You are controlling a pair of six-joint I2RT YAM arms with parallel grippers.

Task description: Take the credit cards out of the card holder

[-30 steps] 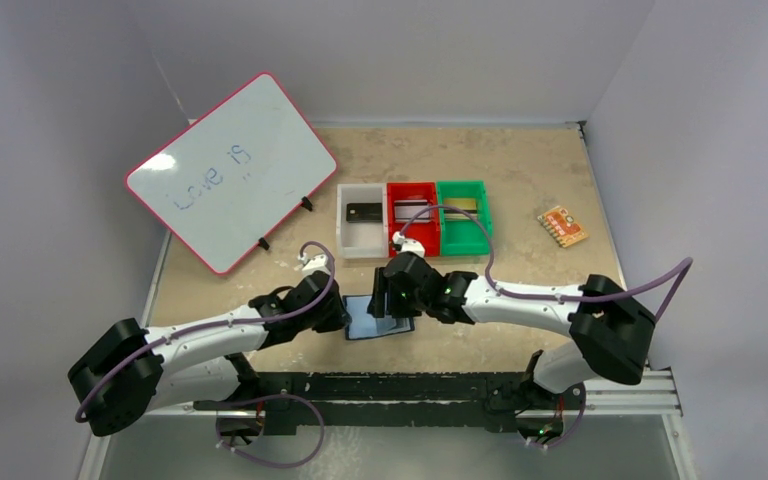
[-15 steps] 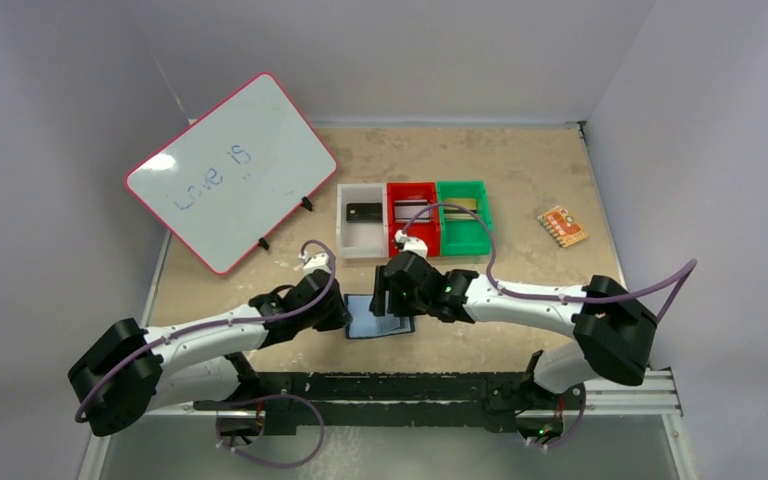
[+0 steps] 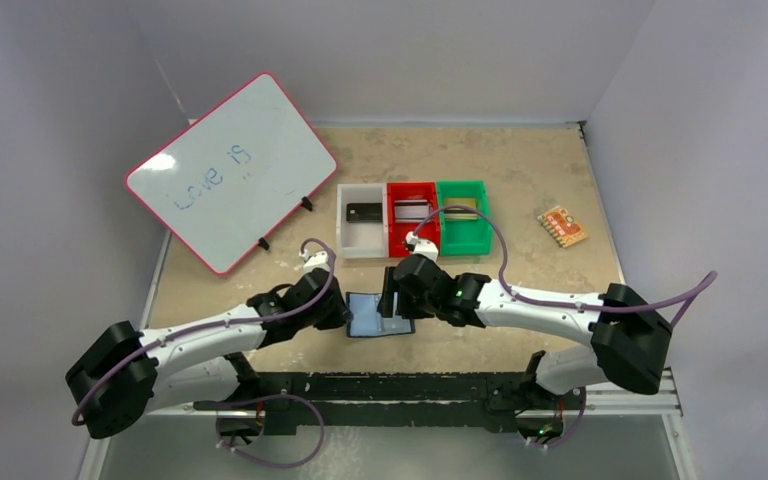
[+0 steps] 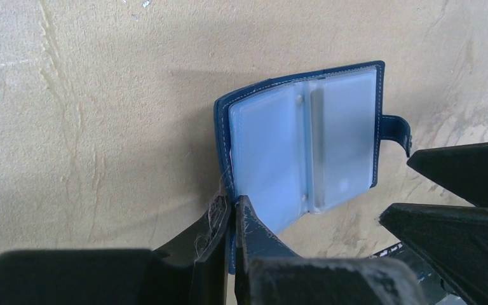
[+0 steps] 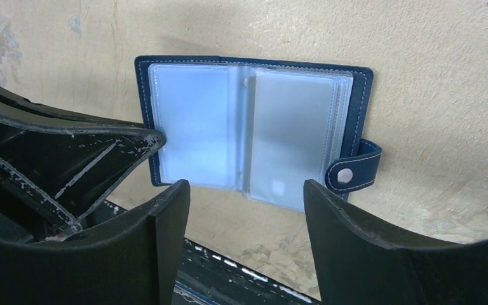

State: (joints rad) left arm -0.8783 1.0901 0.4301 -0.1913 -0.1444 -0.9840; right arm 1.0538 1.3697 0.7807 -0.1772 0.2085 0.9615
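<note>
The card holder lies open on the table, at about 6 o'clock from the table's middle, near the arms' bases. Its pale blue-grey sleeves face up. The snap tab sticks out at the 3 o'clock side in the right wrist view.

The left gripper comes in from 9 o'clock in the top view. Its fingers are pressed together on the edge of the navy cover at the near corner, so it pins that half in place. The right gripper hangs just above the holder, at about 2 o'clock from it. Its fingers stand wide apart and hold nothing; the open sleeves show between them.

I judge the step to be the search for a card: one arm steadies the holder and the other prepares to pick. The sleeves are frosted (I cannot tell whether a card sits in the two pages on top).

The next move calls for care. The right fingers must narrow and come down on a sleeve mouth or on a card edge, and grip only the card, not the plastic page. The left grip must resist the pull; otherwise the whole holder may lift.

Three bins, white, red and green, stand at 12 o'clock from the holder.
</note>
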